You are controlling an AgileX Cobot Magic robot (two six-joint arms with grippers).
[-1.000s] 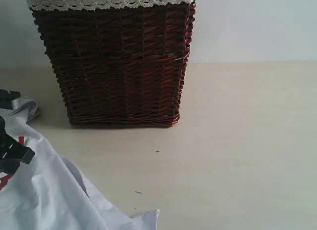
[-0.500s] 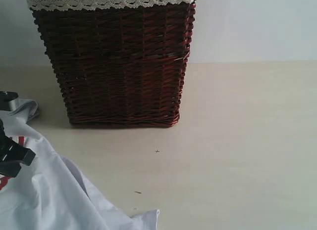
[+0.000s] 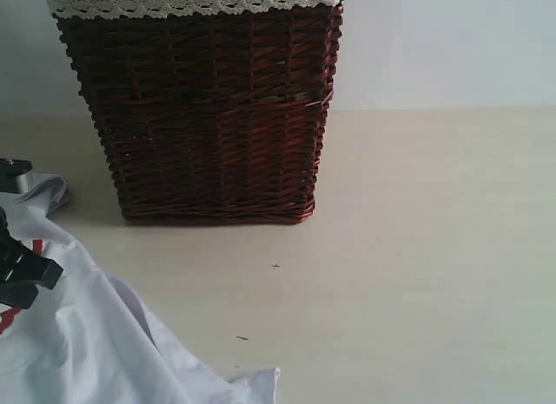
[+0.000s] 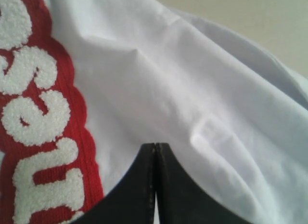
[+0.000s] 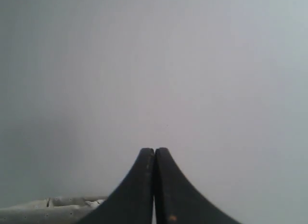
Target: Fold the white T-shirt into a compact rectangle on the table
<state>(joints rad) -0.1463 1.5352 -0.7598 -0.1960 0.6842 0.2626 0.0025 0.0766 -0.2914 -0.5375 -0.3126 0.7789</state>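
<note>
I find the white T-shirt [image 3: 87,352] lying crumpled on the table [image 3: 417,248] in the lower left corner of the exterior view, with one point of cloth reaching toward the middle of the near edge. It is not folded. The left tool [image 4: 155,151] has its two black fingers pressed together with no gap visible. I see no cloth between them, and the left wrist view does not show whether the tips touch the fabric beneath. That view shows the shirt [image 4: 192,89] creased in soft ridges. The fuzzy white letters [image 4: 33,113] sit on a red band and run sideways along one edge. I make out rounded lower-case shapes, possibly "s", "e" and "c", but the frame cuts the word off and I cannot read it. No neck label or brand tag is in sight. In the exterior view, black hardware of the left arm [image 3: 24,272] sits over the shirt at the left edge. The right tool [image 5: 154,154] is likewise closed tip to tip, holds nothing, and faces a plain grey surface. A dark red wicker basket [image 3: 204,117] with white lace trim [image 3: 191,0] stands on the table behind the shirt and apart from it. Two tiny dark specks [image 3: 275,266] mark the bare surface in front of the basket.
</note>
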